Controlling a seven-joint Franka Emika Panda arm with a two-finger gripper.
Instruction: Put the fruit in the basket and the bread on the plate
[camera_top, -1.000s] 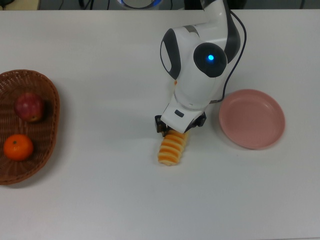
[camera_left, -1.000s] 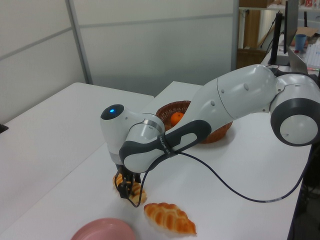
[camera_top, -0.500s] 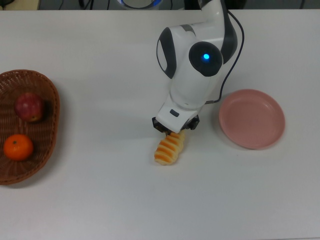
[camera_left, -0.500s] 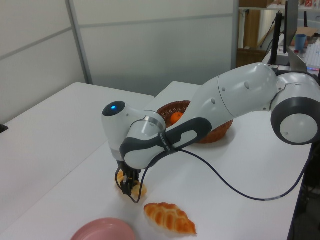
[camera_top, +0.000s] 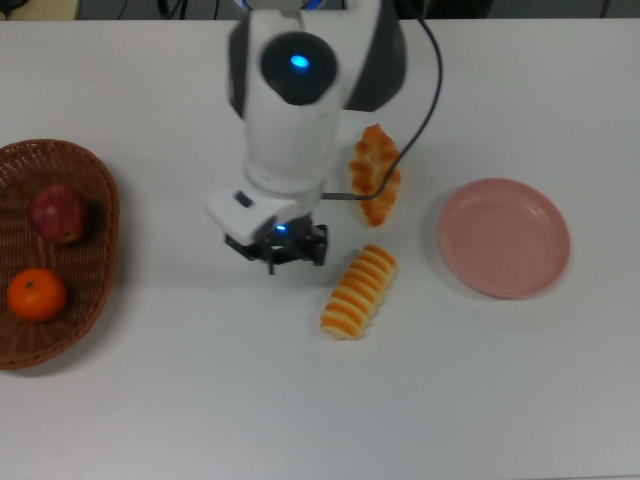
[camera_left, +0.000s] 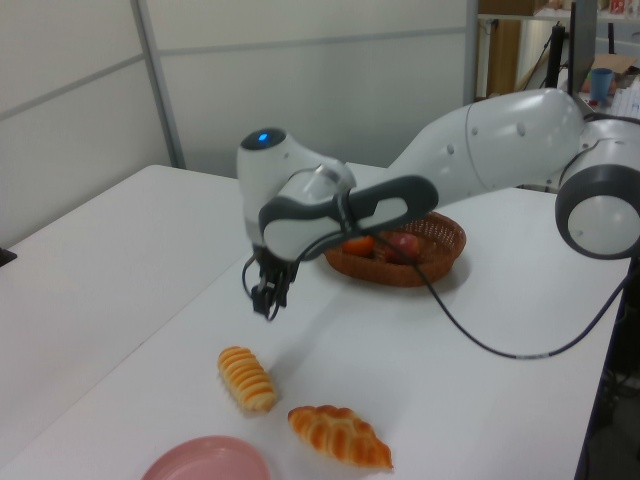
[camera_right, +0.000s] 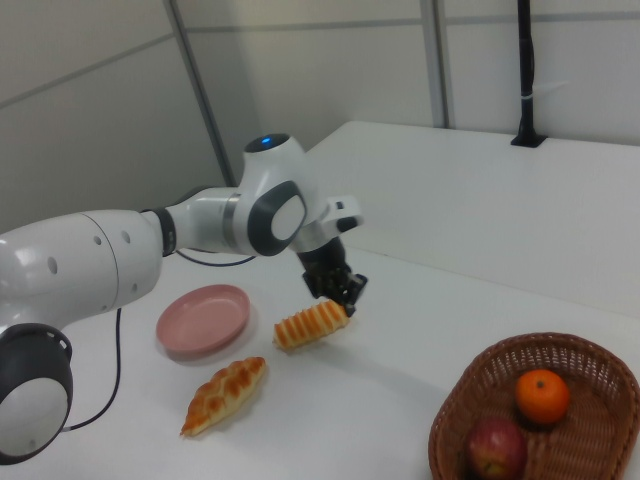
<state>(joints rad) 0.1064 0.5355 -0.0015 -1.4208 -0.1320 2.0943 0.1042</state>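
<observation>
A: Tool (camera_top: 283, 250) status?

B: Hangs above the surface (camera_top: 180, 400), clear of every item. Holds nothing. Exact opening of the fingers can't be read from any view.

A: Ref. landmark = ribbed loaf (camera_top: 358, 291). Tool pos. rel. to it?

B: Top view: tool just off the loaf's upper-left, not touching. Left view: tool (camera_left: 266, 300) raised over the surface, well above and behind the loaf (camera_left: 247, 378). Right view: tool (camera_right: 341, 290) just above the loaf's (camera_right: 311, 325) right end.

A: Ribbed loaf itself?

B: Flat on the surface, lying diagonal in the top view, pale cross stripes up.

A: Other bread?

B: Braided loaf (camera_top: 375, 172) lies beyond the ribbed loaf's upper end in the top view, near but apart, partly under the arm's cable. On the surface, not on the plate.

A: Plate?

B: Pink plate (camera_top: 503, 237), to the ribbed loaf's right in the top view, apart from it. Nothing on it.

A: Fruit?

B: Both in the wicker basket (camera_top: 98, 260), well to the ribbed loaf's left in the top view. Apple (camera_top: 57, 214) at the far side of the basket, tangerine (camera_top: 36, 295) at the near side, apart.
</observation>
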